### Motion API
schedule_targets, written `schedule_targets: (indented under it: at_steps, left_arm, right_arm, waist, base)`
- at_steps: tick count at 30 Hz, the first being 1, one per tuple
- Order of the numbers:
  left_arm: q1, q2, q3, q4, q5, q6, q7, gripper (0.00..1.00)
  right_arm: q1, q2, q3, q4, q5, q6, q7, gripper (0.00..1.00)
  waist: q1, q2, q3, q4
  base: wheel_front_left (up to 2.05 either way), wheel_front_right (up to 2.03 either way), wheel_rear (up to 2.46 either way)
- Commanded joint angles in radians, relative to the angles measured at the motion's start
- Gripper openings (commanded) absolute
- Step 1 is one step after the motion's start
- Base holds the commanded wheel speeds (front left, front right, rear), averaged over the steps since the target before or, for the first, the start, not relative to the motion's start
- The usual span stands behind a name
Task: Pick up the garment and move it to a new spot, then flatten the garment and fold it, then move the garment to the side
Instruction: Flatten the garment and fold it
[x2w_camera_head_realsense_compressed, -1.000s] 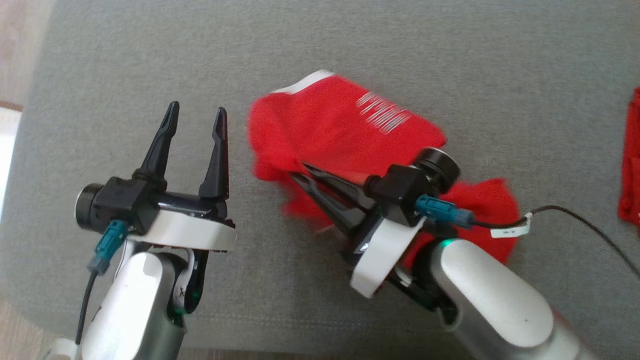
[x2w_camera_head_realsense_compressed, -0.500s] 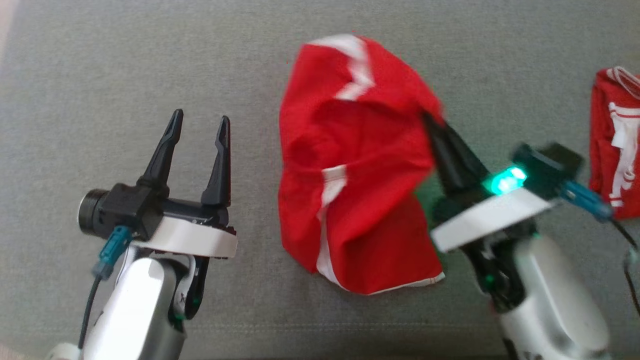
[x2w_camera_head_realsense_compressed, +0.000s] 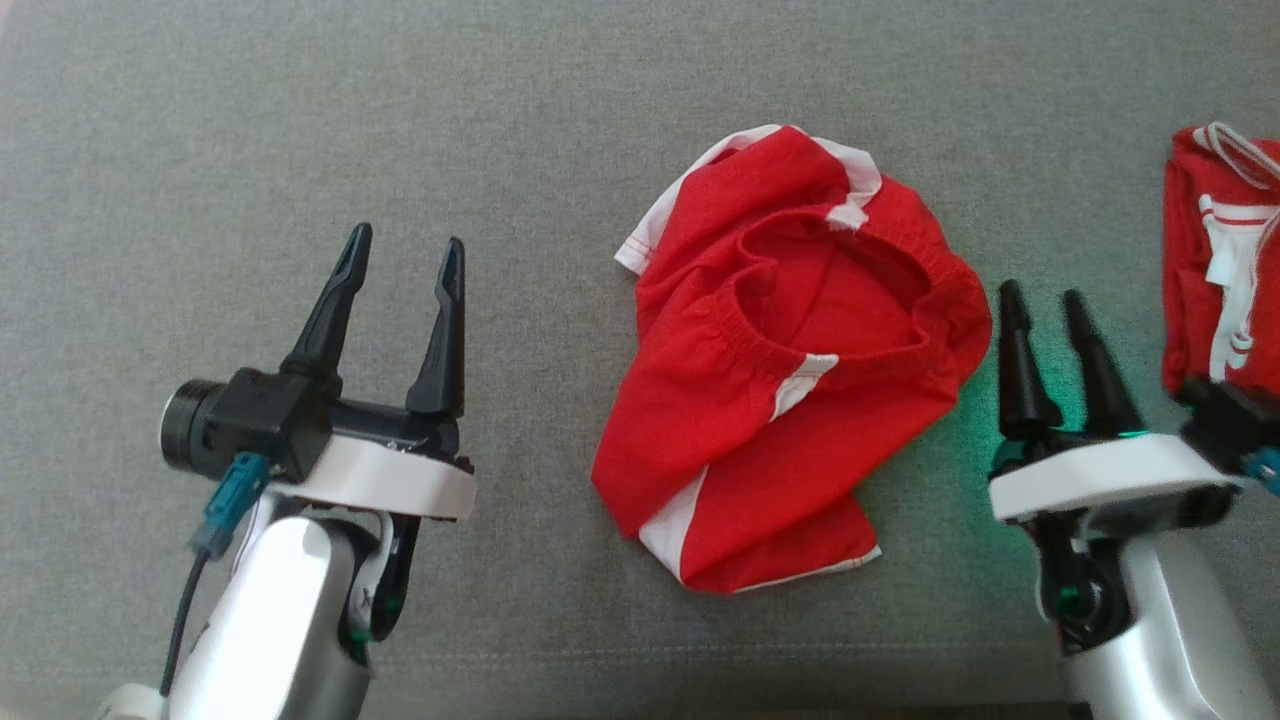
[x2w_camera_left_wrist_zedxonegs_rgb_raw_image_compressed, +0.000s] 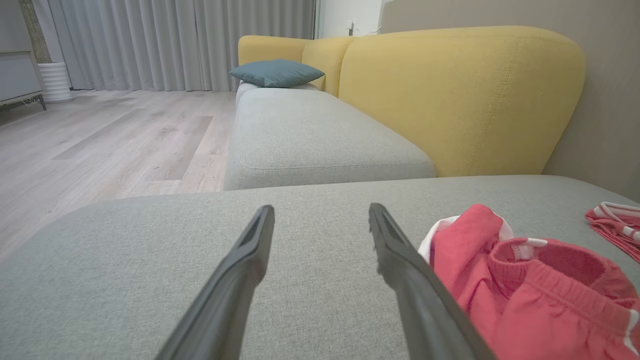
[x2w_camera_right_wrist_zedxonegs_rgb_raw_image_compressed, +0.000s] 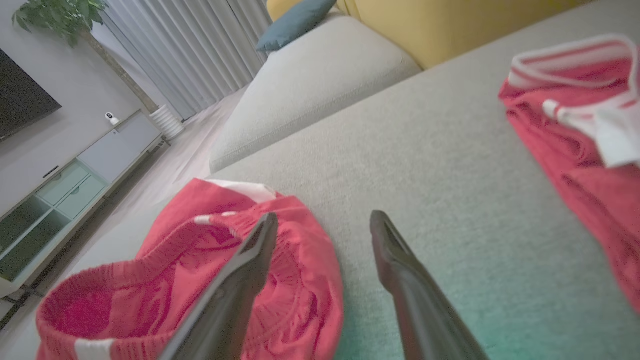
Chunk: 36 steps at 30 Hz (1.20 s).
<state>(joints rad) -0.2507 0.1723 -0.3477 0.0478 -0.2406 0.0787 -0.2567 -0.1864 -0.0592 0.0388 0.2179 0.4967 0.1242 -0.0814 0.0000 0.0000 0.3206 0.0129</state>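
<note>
Loosely crumpled garment (x2w_camera_head_realsense_compressed: 760, 420) on grey cushion (x2w_camera_head_realsense_compressed: 400, 100), R jaws spread beside.

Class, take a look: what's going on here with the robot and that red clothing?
A two-armed robot is working on red shorts on a grey sofa cushion. The shorts lie crumpled, not yet flattened. The left gripper and right gripper hover open on either side, holding nothing. Another red garment lies further right.
</note>
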Motion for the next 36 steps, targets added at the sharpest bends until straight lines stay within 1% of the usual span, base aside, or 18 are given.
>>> schedule_targets:
  at_steps: [1,4,6,9,13,16,21,36]
  left_arm:
    - [-0.017,0.015,0.031,-0.03,0.004,0.004,-0.005,1.0]
    - [-0.002,0.015,0.037,-0.034,0.002,0.013,-0.005,1.0]
    - [0.012,0.016,0.043,-0.037,0.0,0.02,-0.005,1.0]
    - [0.037,0.019,0.051,-0.04,-0.004,0.03,-0.005,1.0]
    - [0.071,0.023,0.053,-0.043,-0.008,0.038,-0.005,1.0]
    - [0.09,0.027,0.053,-0.047,-0.01,0.045,-0.003,1.0]
    - [0.112,0.033,0.055,-0.053,-0.017,0.052,-0.001,1.0]
    - [0.114,0.039,0.047,-0.058,-0.024,0.059,0.002,1.0]
  right_arm:
    - [0.018,-0.001,0.012,-0.05,-0.029,0.007,-0.027,1.0]
    - [0.044,-0.017,-0.006,-0.115,-0.113,0.007,-0.063,1.0]
    - [0.062,-0.035,-0.012,-0.171,-0.18,0.007,-0.067,1.0]
    - [0.087,-0.053,-0.003,-0.261,-0.262,0.007,-0.043,1.0]
    - [0.132,-0.063,0.021,-0.36,-0.32,0.007,0.02,1.0]
    - [0.166,-0.064,0.036,-0.41,-0.335,0.007,0.058,1.0]
    - [0.204,-0.051,0.038,-0.449,-0.337,0.007,0.087,1.0]
    - [0.213,-0.04,0.041,-0.469,-0.332,0.007,0.109,1.0]
  waist:
    - [0.0,0.0,-0.006,0.001]
    - [0.0,0.0,-0.022,0.001]
    - [0.0,0.0,-0.036,-0.001]
    - [0.0,0.0,-0.059,-0.005]
    - [0.0,0.0,-0.088,-0.001]
    - [0.0,0.0,-0.102,0.003]
    - [0.0,0.0,-0.113,0.008]
    - [0.0,0.0,-0.107,0.01]
  base:
    - [0.0,0.0,0.0]
    - [0.0,0.0,0.0]
    - [0.0,0.0,0.0]
    - [0.0,0.0,0.0]
    - [0.0,0.0,0.0]
    - [0.0,0.0,0.0]
    - [0.0,0.0,0.0]
    - [0.0,0.0,0.0]
